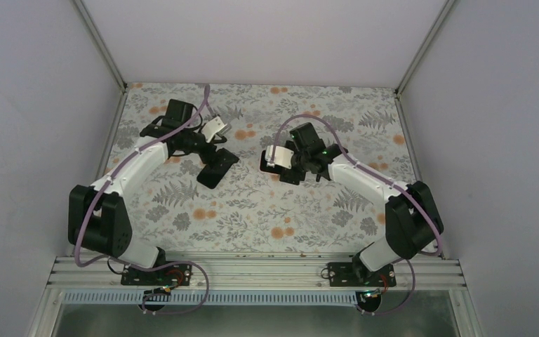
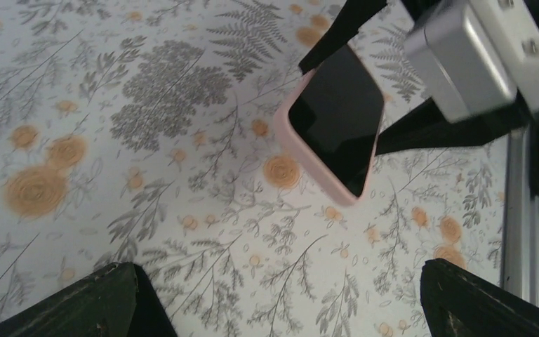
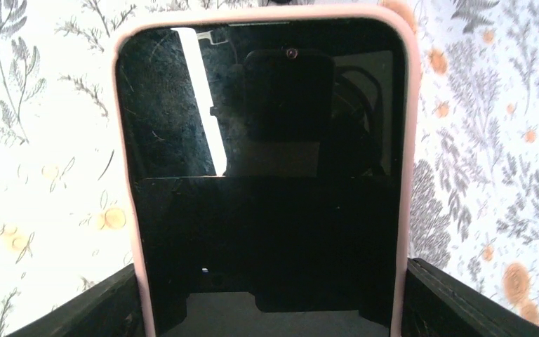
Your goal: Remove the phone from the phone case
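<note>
The phone [image 3: 267, 175], with a dark screen, sits in a pink phone case [image 3: 410, 140]. My right gripper [image 3: 274, 295] is shut on the case across its width, one black finger on each long side, and holds it tilted above the table. In the left wrist view the phone [image 2: 340, 116] and its pink case [image 2: 309, 158] hang at upper right between the right arm's fingers [image 2: 435, 130]. My left gripper [image 2: 281, 302] is open and holds nothing, a short way from the phone. From above, the left gripper [image 1: 217, 168] is left of the case [image 1: 263, 161].
A floral cloth [image 1: 253, 210] covers the table. White walls close in the back and both sides. A metal rail [image 1: 253, 270] runs along the near edge by the arm bases. The right wrist's silver camera housing [image 2: 463, 63] is close to the phone.
</note>
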Controlling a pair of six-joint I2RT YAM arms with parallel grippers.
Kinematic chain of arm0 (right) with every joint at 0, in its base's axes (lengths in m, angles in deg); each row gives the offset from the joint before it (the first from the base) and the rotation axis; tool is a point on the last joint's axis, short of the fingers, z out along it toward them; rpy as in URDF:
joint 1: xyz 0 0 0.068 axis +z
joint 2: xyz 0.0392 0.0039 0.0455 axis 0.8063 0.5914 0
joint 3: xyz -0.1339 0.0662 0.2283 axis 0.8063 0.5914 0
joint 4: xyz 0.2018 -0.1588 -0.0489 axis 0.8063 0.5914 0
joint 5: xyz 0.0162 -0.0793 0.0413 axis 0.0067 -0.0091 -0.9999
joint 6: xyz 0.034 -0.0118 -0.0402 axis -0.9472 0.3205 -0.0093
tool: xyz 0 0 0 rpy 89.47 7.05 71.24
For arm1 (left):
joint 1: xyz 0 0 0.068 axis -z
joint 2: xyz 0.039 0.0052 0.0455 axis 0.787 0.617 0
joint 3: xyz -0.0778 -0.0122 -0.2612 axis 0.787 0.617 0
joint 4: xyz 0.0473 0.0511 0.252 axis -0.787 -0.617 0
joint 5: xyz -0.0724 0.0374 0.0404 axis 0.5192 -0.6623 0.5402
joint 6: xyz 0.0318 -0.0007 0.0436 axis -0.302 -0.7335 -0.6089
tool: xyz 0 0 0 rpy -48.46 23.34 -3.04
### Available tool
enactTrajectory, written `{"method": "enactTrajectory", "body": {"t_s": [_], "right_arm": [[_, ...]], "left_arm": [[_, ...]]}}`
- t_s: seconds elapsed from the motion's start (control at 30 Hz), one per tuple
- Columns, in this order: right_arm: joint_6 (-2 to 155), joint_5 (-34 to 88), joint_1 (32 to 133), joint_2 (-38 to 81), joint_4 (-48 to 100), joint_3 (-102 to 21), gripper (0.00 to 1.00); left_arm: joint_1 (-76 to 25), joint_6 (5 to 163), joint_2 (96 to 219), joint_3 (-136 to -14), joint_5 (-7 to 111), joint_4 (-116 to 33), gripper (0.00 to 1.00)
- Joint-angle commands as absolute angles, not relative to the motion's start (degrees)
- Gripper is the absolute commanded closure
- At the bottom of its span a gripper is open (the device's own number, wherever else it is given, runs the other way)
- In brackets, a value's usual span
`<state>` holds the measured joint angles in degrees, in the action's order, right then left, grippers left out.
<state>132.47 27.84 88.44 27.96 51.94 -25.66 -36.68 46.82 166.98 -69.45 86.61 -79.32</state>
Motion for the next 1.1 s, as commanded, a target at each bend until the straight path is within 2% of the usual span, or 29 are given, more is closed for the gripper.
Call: {"method": "enactTrajectory", "body": {"t_s": [0.0,0.67,0.83,0.97,1.07], "right_arm": [[130.2,30.9,91.2,29.0,45.2,-28.7,0.17],[129.9,40.8,98.4,34.2,35.8,-32.9,0.16],[129.8,43.6,98.5,34.7,31.9,-32.8,0.16],[129.8,43.5,98.5,34.0,30.8,-32.2,0.16],[129.2,42.7,98.8,33.4,30.5,-31.9,0.17]], "left_arm": [[-35.5,48.2,171.3,-73.9,90.9,-80.8,0.00],[-32.9,47.0,186.6,-85.0,99.3,-85.1,0.01],[-32.8,44.1,188.3,-86.6,100.2,-88.8,0.14],[-32.8,43.0,188.4,-86.6,99.9,-90.3,0.17],[-32.8,43.7,188.2,-86.8,100.9,-89.1,0.27]]}}
